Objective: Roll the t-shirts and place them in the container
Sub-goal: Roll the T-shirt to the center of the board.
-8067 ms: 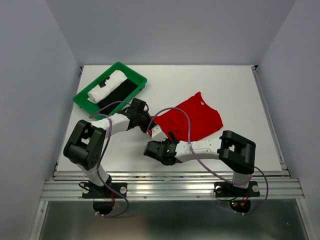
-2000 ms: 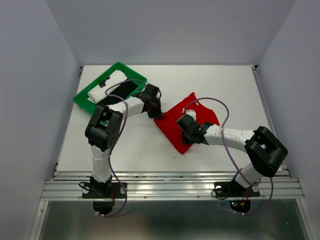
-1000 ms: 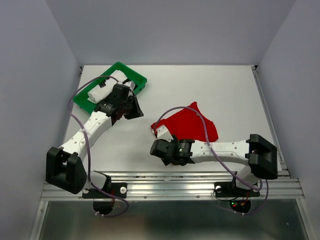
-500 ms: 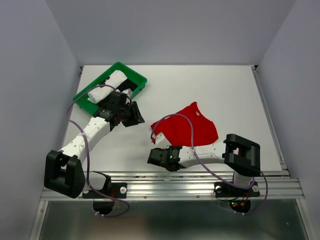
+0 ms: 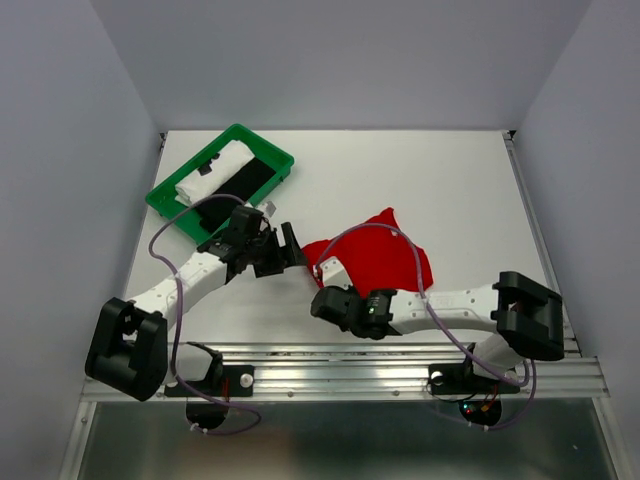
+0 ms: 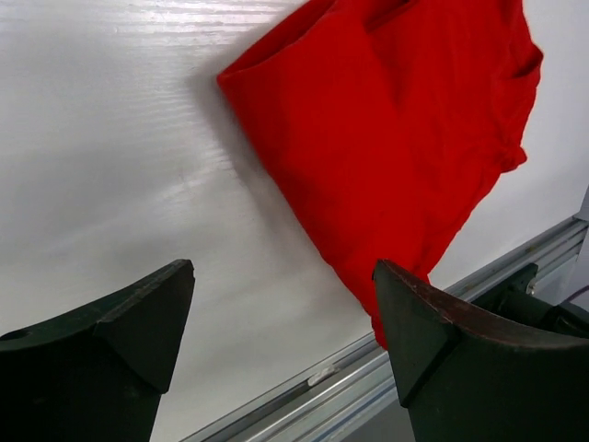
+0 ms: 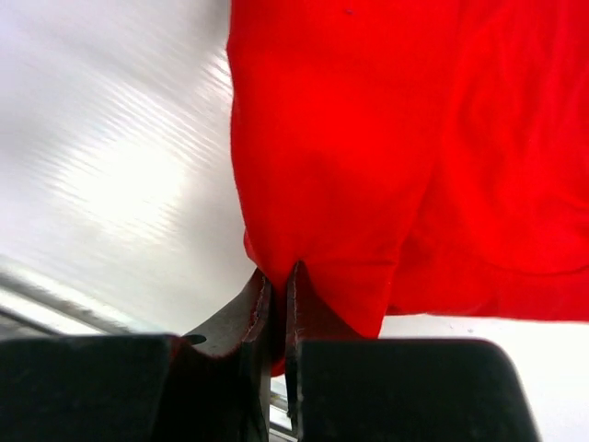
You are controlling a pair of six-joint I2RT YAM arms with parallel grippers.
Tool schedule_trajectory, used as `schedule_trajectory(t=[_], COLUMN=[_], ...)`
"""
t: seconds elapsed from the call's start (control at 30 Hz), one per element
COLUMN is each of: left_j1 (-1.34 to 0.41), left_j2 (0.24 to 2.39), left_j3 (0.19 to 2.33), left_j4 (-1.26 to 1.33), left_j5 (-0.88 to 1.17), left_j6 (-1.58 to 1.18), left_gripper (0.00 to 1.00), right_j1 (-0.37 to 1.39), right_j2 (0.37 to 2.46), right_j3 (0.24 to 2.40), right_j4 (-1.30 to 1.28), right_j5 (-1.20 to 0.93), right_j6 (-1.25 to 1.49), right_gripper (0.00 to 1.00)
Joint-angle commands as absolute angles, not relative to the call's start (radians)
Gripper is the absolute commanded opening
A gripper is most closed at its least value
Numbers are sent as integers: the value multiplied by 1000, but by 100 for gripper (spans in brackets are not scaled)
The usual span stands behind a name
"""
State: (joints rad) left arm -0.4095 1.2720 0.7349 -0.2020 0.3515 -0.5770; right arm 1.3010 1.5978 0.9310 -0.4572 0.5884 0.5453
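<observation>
The red t-shirt (image 5: 378, 255) lies bunched and partly folded on the white table, right of centre. Its cloth fills the top of the left wrist view (image 6: 396, 120) and most of the right wrist view (image 7: 368, 138). My right gripper (image 5: 325, 285) is at the shirt's near left corner, shut on the cloth's edge (image 7: 281, 270). My left gripper (image 5: 286, 256) hovers just left of the shirt, open wide (image 6: 283, 272), with only bare table between its fingers and no contact with the cloth.
A green tray (image 5: 166, 197) stands at the back left, holding a rolled white cloth (image 5: 213, 172) and a black cloth (image 5: 242, 186). The metal front rail (image 5: 340, 370) runs along the table's near edge, close behind both grippers.
My left gripper swung from beside the tray toward the shirt and opened wide. My right gripper closed on the shirt's near left corner, and the cloth bunched slightly.
</observation>
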Motion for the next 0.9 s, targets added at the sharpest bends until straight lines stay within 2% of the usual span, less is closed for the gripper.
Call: schedule_trajectory(t=[0.0,0.17,0.6,0.73,0.83,0.87], left_j1=[-416,-420,-440,-449,-468,-471], left_j2=[1266,1305,1488,1569,1614,1617], left_j3=[689,640,638,690,733,745], left_j4=[-62,43,245,264,264,261], left_j5=[413,451,492,477,476,474], left_j6=[-609,-635,-718,-749,-768,-775], left_gripper=[91,96,96,86,64,46], right_j1=[1290,1261,1252,1252,1252,1252], right_j2=[1508,1460,1433,1434,1447,1448], right_j3=[922,907,893,876,876,880], right_j4=[-342,-319,-322,-327,-357,-368], right_j5=[511,465,439,439,440,442], right_j6=[552,566,563,563,565,565], right_gripper=[1,1,1,1,1,1])
